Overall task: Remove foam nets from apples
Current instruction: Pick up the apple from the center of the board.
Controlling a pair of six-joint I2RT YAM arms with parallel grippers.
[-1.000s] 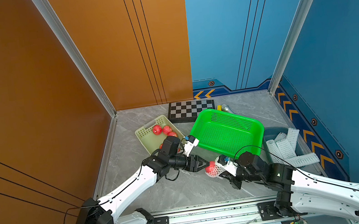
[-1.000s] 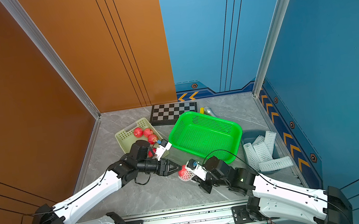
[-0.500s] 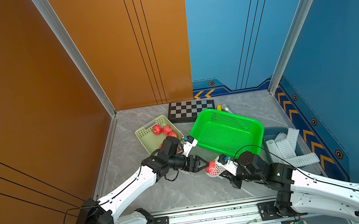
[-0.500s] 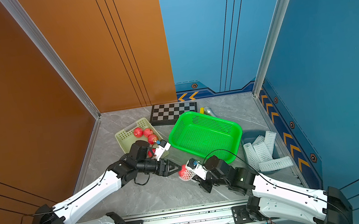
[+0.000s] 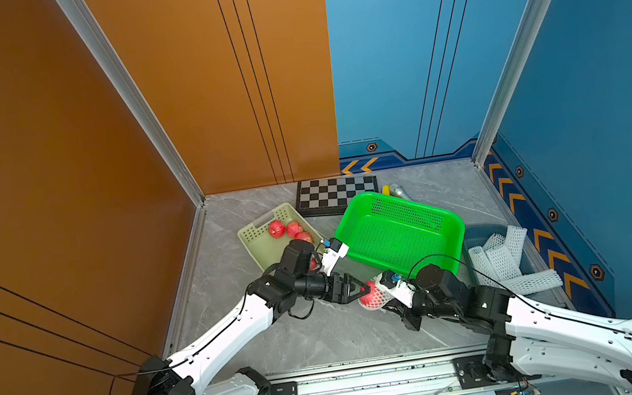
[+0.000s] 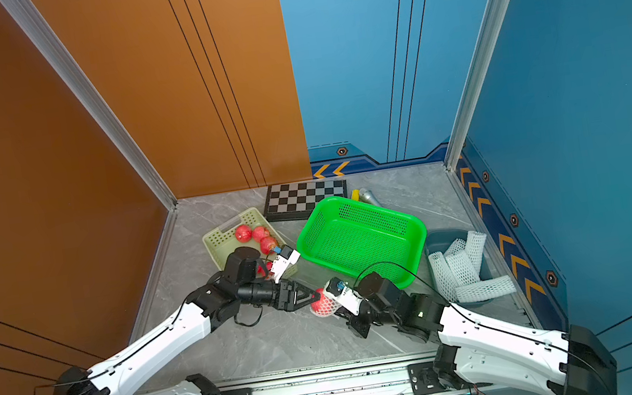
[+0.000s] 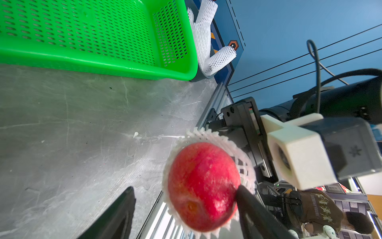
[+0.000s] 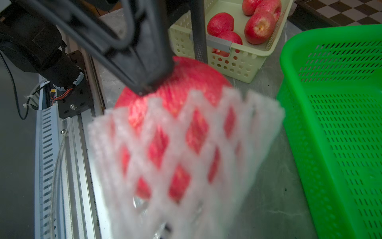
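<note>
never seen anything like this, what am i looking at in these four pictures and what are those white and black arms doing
These are two robot arms on a rail at the edge of a grey table. Two pictures look down from above, almost identically; the two close-ups come from cameras on each arm's wrist. The right pincer is shut on a white foam net that half covers a red apple. The left pincer is open, one finger touching the apple. On the table are a green basket, a cream basket of bare apples, a blue bin holding empty nets, and a chessboard.
</note>
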